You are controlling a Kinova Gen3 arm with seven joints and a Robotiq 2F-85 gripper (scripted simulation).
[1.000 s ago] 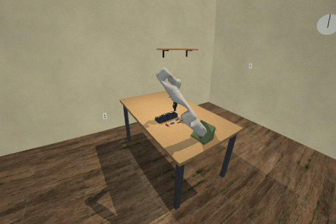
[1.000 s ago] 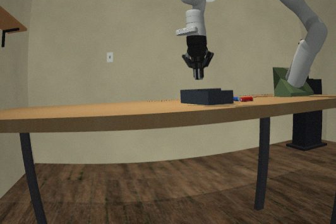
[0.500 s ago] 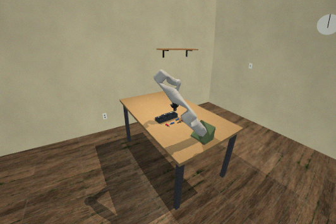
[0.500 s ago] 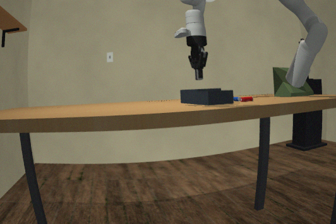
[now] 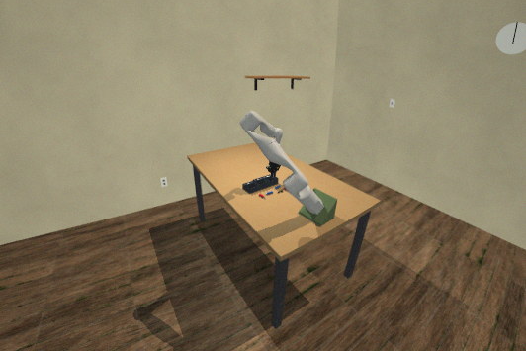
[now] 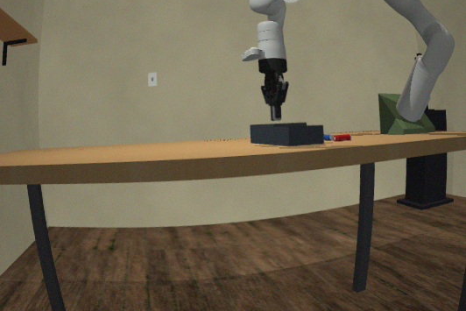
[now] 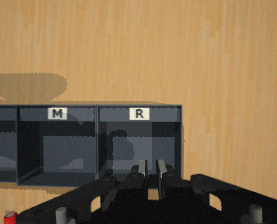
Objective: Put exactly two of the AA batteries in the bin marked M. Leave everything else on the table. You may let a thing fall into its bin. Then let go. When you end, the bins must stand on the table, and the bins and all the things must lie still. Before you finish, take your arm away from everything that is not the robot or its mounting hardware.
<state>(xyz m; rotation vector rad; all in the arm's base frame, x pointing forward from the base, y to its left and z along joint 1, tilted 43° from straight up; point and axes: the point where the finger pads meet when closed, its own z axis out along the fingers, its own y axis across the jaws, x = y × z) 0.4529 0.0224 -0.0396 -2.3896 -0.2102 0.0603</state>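
A row of dark bins (image 7: 84, 145) stands on the table, also seen in the top and exterior views (image 5: 260, 183) (image 6: 286, 134). The bin marked M (image 7: 57, 147) and the bin marked R (image 7: 139, 145) both look empty. My gripper (image 7: 151, 170) (image 6: 276, 115) hangs a little above the R bin, fingers shut with nothing visible between them. Small red (image 6: 342, 137) and blue (image 6: 328, 137) batteries lie on the table beside the bins, on the side toward the arm's base (image 5: 270, 193). One red battery end (image 7: 9, 218) shows at the lower left of the wrist view.
A green wedge (image 5: 320, 207) at the arm's base stands near the table's right edge (image 6: 400, 115). A third bin, its label cut off, adjoins M on the left (image 7: 1, 145). A dark stand (image 6: 425, 158) is on the floor beyond the table.
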